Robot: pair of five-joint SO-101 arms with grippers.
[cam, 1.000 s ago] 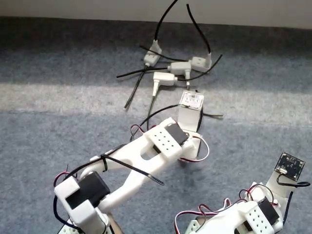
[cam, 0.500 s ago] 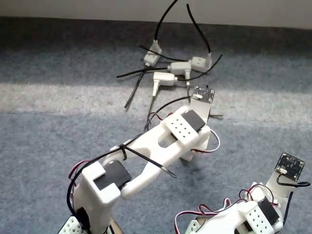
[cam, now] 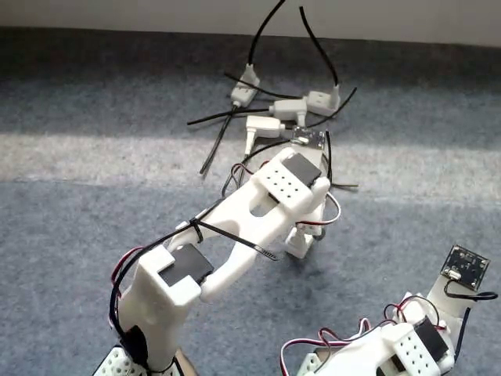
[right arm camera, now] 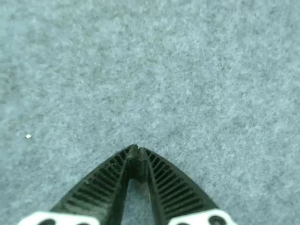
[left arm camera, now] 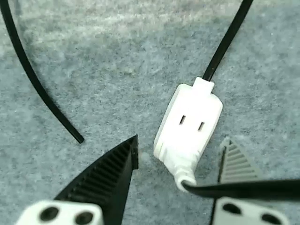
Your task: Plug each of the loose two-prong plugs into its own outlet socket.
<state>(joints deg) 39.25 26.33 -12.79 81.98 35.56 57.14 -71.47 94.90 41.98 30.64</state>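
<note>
Four white connectors [cam: 290, 108], one socket [left arm camera: 190, 124] at spread left gripper [left arm camera: 181, 139]

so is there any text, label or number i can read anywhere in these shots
None can be read.
The white outlet socket in the left wrist view shows two slots and no print.
The small circuit board on an arm in the high view may carry markings, but they are too small to read.
</note>
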